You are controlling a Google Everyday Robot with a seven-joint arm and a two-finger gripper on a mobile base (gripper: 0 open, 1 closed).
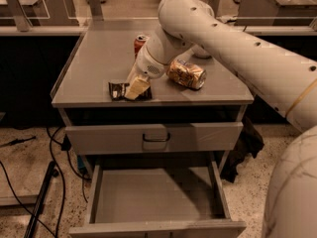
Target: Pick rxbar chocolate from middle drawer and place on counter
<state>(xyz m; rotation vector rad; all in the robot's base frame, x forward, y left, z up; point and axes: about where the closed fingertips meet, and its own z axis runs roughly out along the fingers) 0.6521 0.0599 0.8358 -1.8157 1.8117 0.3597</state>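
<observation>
At the near edge of view, the middle drawer (153, 202) is found pulled out. Its grey floor is bare and no wrapper is seen in it. Just above, a closed drawer front (99, 137) with a black loop handle (156, 139) is noted.

On the counter (99, 58), close to its front lip, the chocolate bar (118, 89) is seen lying flat, with its black wrapper and pale lettering facing up. The gripper (137, 87) is set down on the right half of the bar, in contact with it. The left half of the wrapper is exposed beside the tip. Whether the grasp is clamped on the bar or already let go cannot be told, as the tip is seen only as one pale wedge over the wrapper.

Progress is judged as late. Retrieval from the drawer is taken as done, and the bar is already supported by the counter. Only the release, if not yet made, and withdrawal of the arm (223, 38) are judged to be left.

Just right of the gripper, a crushed can (186, 73) is recorded lying on its side, apart from the bar. Behind the wrist, a red can (140, 41) is seen upright and partly hidden. Other desks (29, 4) are seen beyond.
</observation>
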